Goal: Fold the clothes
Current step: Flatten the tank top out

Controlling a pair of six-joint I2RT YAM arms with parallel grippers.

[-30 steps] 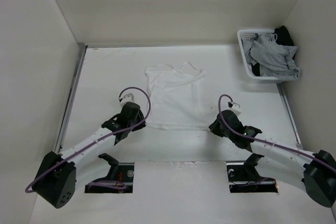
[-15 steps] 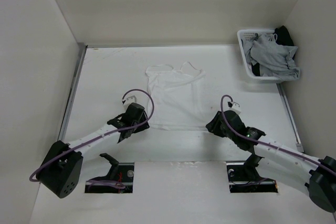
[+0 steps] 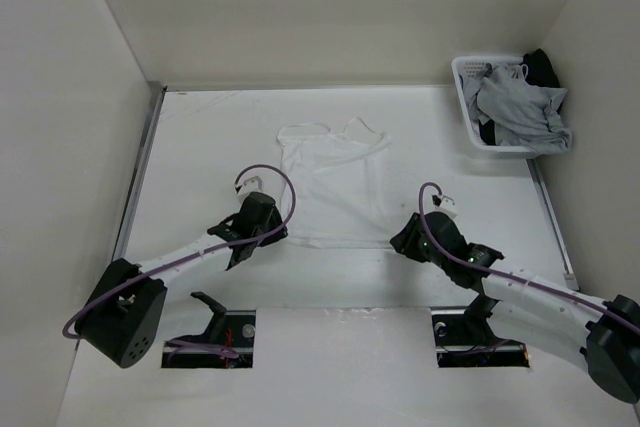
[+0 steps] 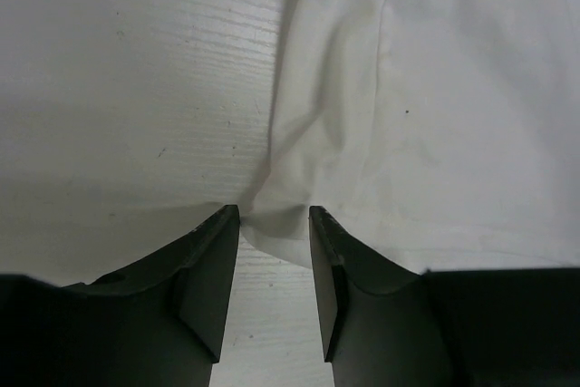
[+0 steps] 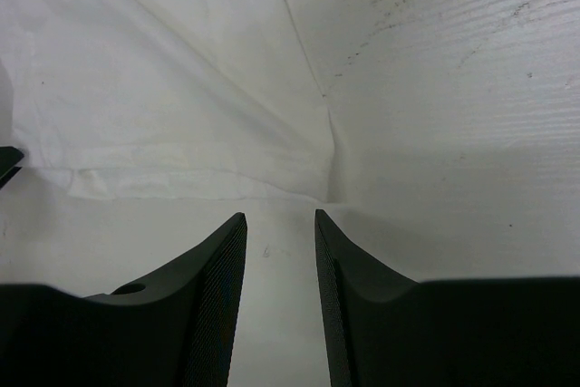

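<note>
Well, both tools stand apart: the left tool (image 4: pixel 274 213) straddles a near hem corner of the white top (image 3: pixel 335 187), the right tool (image 5: pixel 281 217) sits just short of the other, so I'd ease it forward before pinching evenly. Only overhead shows the top flat on the counter (image 3: pixel 200 147), well apart from the basket (image 3: pixel 464 97).

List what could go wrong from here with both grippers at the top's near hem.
1. The right gripper stands open, short of the corner of the top; closing here may catch nothing.
2. The left gripper straddles only a small bunched corner; so thin a pinch could slip when lifted.
</note>
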